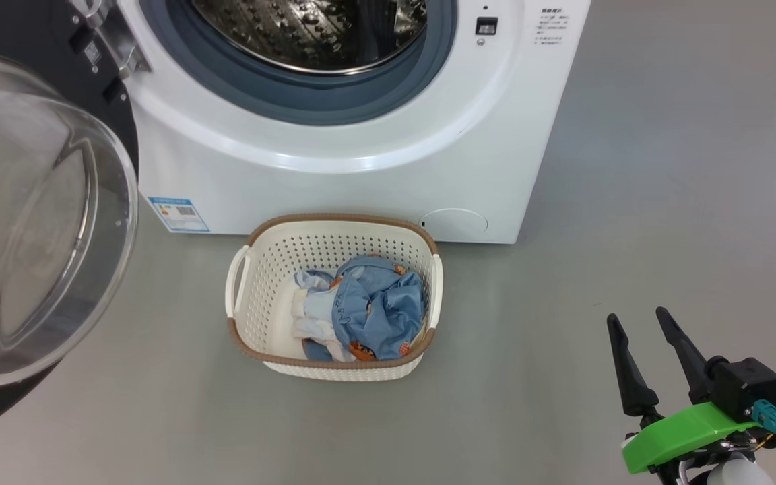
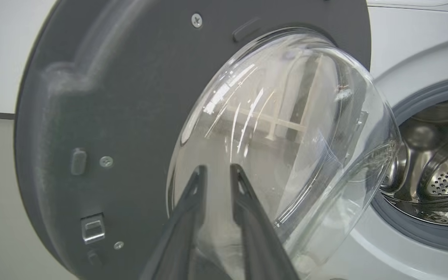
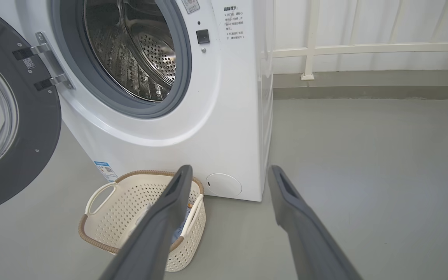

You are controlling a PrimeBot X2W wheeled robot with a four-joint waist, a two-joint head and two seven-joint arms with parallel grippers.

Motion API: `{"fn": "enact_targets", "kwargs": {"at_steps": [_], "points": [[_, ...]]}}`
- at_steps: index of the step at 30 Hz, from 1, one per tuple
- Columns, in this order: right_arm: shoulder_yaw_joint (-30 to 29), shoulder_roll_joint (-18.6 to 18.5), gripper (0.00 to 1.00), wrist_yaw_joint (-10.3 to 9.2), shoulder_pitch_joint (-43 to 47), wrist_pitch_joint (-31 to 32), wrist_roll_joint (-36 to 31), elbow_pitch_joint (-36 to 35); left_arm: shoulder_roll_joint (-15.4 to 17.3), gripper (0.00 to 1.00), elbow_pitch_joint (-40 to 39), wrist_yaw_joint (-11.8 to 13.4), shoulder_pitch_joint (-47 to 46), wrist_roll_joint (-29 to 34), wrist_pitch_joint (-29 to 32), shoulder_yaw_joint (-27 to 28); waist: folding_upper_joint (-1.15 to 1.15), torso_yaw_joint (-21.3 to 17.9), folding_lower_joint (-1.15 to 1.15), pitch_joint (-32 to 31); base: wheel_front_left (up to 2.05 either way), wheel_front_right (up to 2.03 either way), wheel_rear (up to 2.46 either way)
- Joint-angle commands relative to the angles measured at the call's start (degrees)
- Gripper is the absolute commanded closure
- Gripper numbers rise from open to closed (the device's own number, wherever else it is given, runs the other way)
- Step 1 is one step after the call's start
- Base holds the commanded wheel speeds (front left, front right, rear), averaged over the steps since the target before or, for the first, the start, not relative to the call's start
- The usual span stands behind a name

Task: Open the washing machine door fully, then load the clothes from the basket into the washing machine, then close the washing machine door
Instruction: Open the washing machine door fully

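Observation:
The washing machine (image 1: 361,182) stands with its door (image 1: 112,101) swung out to the left, the clear glass bowl (image 1: 38,222) facing me and the steel drum (image 1: 307,34) exposed. On the floor in front of it sits the basket (image 1: 294,249), holding the clothes (image 1: 374,303): light blue fabric with orange prints over white pieces. My left gripper (image 2: 217,167) points at the door's glass bowl (image 2: 286,128) from close by, its fingers a narrow gap apart and empty. At the lower right my right gripper (image 1: 636,316) is wide open and empty, well to the right of the basket (image 3: 130,202).
Grey floor spreads to the right of the machine (image 3: 224,116). A white railing (image 3: 364,48) and a low kerb run along the wall behind. A blue sticker (image 1: 179,214) and a round cover (image 1: 454,222) mark the machine's lower front.

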Motion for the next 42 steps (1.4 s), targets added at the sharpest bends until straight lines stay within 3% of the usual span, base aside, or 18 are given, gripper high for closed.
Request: {"fn": "enact_targets", "kwargs": {"at_steps": [1, 3, 12, 18, 28, 42], "points": [[1.5, 0.1, 0.0, 0.17, 0.0, -0.7, 0.4, -1.3, 2.0, 0.29, -2.1, 0.0, 1.0, -0.8, -0.3, 0.5, 0.0, -0.5, 0.0, -0.6, 0.0, 0.0, 0.0], [1.5, 0.2, 0.0, 0.17, 0.3, -0.7, 0.5, -1.5, 2.0, 0.0, -3.5, 0.5, 2.7, -2.1, -0.3, -1.6, 0.0, -0.8, 0.0, -0.9, 0.0, 0.0, 0.0], [1.6, 0.5, 0.0, 0.17, 0.9, -0.7, 0.4, -2.7, 2.0, 0.0, -10.8, 5.5, 10.1, -4.5, -0.3, -13.1, 0.0, -2.3, 0.0, -1.8, 0.0, 0.0, 0.0], [1.9, 0.8, 0.0, 0.17, 1.0, -0.7, 0.1, -4.1, 2.0, 0.0, -14.0, 7.1, 13.5, -5.1, -0.3, -21.1, 0.0, -4.4, 0.0, -2.2, 0.0, 0.0, 0.0], [2.1, 1.3, 0.0, 0.17, 2.2, -0.7, -0.4, -5.9, 2.0, 0.0, -15.2, 7.7, 16.1, -2.6, -0.3, -26.7, 0.0, -7.7, 0.0, -3.3, 0.0, 0.0, 0.0], [1.5, 2.0, 0.0, 0.17, 4.2, -0.7, -0.8, -7.5, 2.0, 0.0, -15.3, 4.7, 19.3, 2.4, -0.3, -29.8, 0.0, -9.5, 0.0, -4.6, 0.0, 0.0, 0.0]]}}
